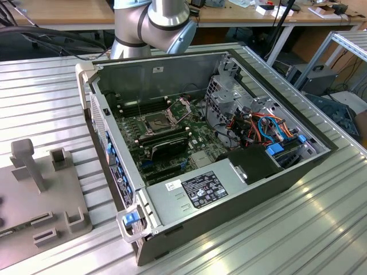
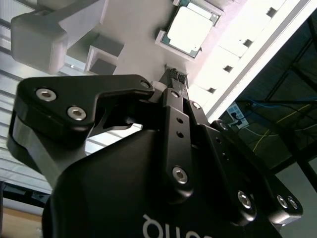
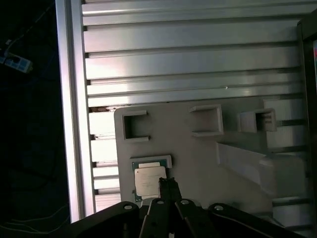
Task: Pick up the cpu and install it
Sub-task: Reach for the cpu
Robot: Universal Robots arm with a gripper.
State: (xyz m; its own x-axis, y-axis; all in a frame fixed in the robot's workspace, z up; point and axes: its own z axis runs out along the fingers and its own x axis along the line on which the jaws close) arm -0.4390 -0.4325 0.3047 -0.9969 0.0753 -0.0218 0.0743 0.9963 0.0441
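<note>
Grey fixture plate: cpu near edge (hand beside, pinched).

Cpu: thin square chip, silvery-grey face up, lay flat in bracketed seat on grey fixture plate

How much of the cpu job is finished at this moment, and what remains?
Done: nothing that shows; the cpu lies in its recess on the grey holder plate. In hand: the claw, shut and empty, hangs close by the cpu in both wrist views. Left: the pickup and the install; in the exterior view the socket looks dark, with no silvery chip in it.
</note>
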